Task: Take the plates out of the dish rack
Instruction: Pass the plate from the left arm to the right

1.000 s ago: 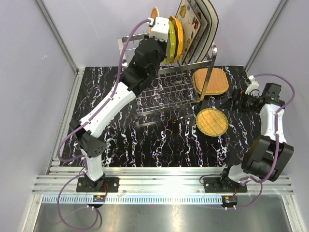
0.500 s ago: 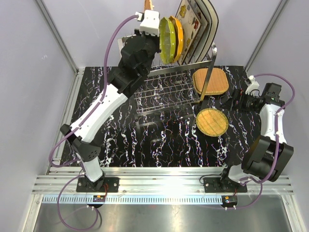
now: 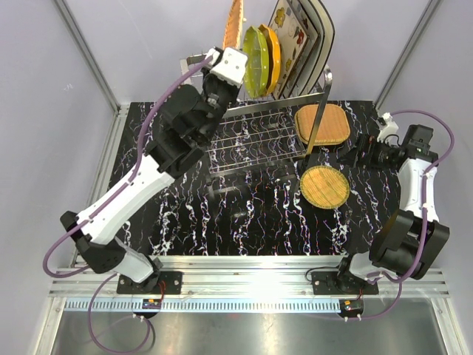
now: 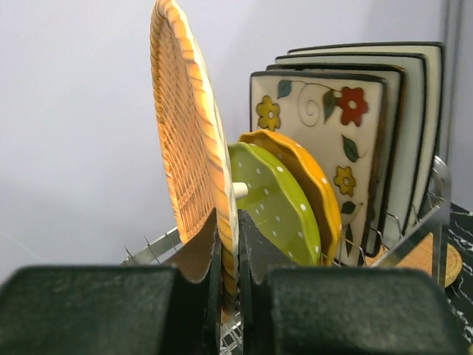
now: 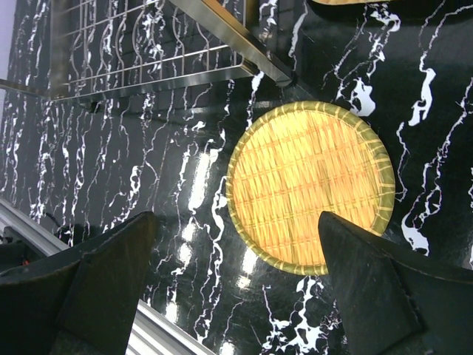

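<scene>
My left gripper (image 4: 229, 231) is shut on the lower rim of a tan woven plate (image 4: 185, 133), held upright on edge above the dish rack (image 3: 259, 137). From above, that plate (image 3: 234, 22) stands just left of the green plate (image 3: 256, 50). Still in the rack are the yellow-green plate (image 4: 277, 203), an orange plate (image 4: 314, 177) and the square flowered plates (image 4: 347, 133). My right gripper (image 5: 236, 218) hangs open over the table, beside a round woven plate (image 5: 310, 185) lying flat.
A rounded-square woven plate (image 3: 321, 123) lies on the black marbled table (image 3: 185, 214) by the rack's right post (image 3: 316, 133). The round woven plate (image 3: 324, 186) sits in front of it. Grey walls close off the back and both sides.
The left arm has stretched up and swung its wrist left. The woven plate in its grip has risen and drawn away from the green plate. The right arm has barely moved.
</scene>
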Tool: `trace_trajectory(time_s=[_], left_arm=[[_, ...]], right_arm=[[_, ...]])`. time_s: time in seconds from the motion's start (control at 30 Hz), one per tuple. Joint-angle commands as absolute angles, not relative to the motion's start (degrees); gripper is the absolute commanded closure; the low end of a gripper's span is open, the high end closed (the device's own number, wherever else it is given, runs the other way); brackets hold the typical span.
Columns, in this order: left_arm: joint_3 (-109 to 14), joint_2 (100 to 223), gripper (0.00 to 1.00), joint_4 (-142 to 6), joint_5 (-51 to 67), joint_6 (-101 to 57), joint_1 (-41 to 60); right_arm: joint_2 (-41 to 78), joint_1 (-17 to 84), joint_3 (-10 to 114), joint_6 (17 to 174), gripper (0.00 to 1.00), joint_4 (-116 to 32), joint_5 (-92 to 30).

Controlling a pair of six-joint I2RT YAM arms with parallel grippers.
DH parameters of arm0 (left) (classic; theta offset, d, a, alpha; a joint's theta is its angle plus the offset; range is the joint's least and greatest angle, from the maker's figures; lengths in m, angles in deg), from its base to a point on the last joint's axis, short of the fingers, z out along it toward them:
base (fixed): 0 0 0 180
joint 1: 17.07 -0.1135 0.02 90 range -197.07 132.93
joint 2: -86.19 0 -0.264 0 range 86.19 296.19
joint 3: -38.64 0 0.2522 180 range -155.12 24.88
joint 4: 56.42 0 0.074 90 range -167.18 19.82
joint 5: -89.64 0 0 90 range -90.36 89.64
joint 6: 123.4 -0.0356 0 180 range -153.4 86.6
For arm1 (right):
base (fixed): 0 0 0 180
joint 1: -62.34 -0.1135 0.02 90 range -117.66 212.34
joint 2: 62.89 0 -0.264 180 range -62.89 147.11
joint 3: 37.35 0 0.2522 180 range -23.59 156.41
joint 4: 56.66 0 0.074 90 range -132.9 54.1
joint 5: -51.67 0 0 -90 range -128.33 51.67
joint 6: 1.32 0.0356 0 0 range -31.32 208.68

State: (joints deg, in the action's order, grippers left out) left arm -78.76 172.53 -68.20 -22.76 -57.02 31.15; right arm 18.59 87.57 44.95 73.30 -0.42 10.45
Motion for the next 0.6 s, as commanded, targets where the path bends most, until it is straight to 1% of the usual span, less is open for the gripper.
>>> trace_trajectory(time_s=[0.0, 0.13, 0.37, 0.57], left_arm=[[-75.2, 166.8, 1.0, -60.5, -17.3, -64.1, 33.2], [-69.8, 163.4, 1.0, -61.1, -15.1, -71.3, 36.2], [-63.8, 159.4, 1.0, -64.4, -15.8, -83.7, 44.2], [-55.3, 156.0, 1.0, -64.5, -16.4, -93.2, 49.4]], right_arm=[[16.0, 87.4, 48.2, 73.1, 0.01, 0.5, 12.9], [15.5, 87.4, 49.4, 72.4, 0.01, 2.1, 14.2], [14.9, 87.4, 53.5, 69.2, 0.01, 7.5, 19.0], [15.0, 87.4, 59.9, 66.1, 0.01, 15.1, 23.9]])
